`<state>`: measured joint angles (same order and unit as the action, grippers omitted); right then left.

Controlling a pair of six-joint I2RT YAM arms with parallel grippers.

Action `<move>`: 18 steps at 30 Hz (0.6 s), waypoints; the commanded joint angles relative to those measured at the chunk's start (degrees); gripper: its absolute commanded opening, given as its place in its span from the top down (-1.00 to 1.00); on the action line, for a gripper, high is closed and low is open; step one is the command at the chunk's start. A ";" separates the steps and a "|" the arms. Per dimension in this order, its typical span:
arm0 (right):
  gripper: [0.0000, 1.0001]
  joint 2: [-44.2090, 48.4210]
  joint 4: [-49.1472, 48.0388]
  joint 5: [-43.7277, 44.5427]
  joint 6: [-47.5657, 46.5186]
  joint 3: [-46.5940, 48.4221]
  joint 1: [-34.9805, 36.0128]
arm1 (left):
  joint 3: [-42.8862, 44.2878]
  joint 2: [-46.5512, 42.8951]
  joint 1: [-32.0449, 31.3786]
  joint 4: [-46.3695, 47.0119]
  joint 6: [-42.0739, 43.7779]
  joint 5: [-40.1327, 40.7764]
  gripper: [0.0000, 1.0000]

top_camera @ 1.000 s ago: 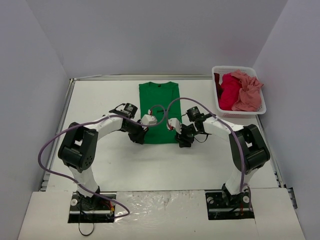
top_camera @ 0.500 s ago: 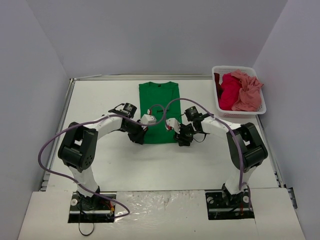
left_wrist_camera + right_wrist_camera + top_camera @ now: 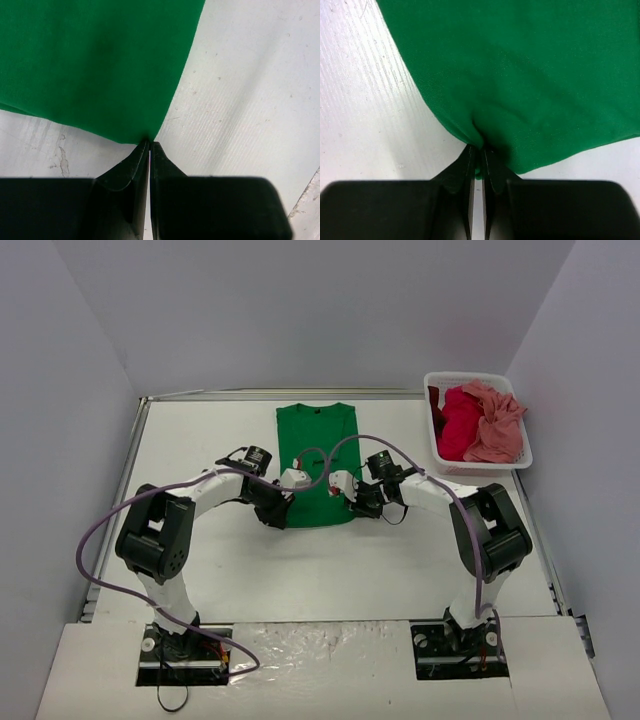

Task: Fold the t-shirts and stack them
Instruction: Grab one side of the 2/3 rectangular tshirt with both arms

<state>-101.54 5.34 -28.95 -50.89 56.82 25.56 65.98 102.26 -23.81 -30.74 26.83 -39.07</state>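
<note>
A bright green t-shirt (image 3: 316, 445) lies flat in a long rectangle at the table's middle back. My left gripper (image 3: 284, 512) is shut at its near left corner, and in the left wrist view the green cloth (image 3: 100, 65) narrows to a point between the fingertips (image 3: 149, 143). My right gripper (image 3: 353, 503) is shut on the near right corner. The right wrist view shows the green cloth (image 3: 530, 75) bunched into a fold between the jaws (image 3: 481, 148). A crimson red t-shirt (image 3: 457, 425) and a salmon pink t-shirt (image 3: 497, 425) lie crumpled in the basket.
The white slatted basket (image 3: 480, 467) stands at the back right, close to the right wall. Grey walls close in the table on three sides. Purple cables loop over both arms, above the shirt's near end.
The right gripper slid slightly back to the shirt's near right corner and closed on it. The left gripper stayed shut at the near left corner.
</note>
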 commanded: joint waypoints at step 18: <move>1.00 14.25 35.96 -7.78 -3.07 4.18 4.50 | 9.25 -7.86 0.70 -33.80 18.40 -11.99 0.95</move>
<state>-92.07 30.22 -33.61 -52.82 58.89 29.19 71.92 97.91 -23.27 -49.93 36.80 -45.69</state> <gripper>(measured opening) 0.024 0.029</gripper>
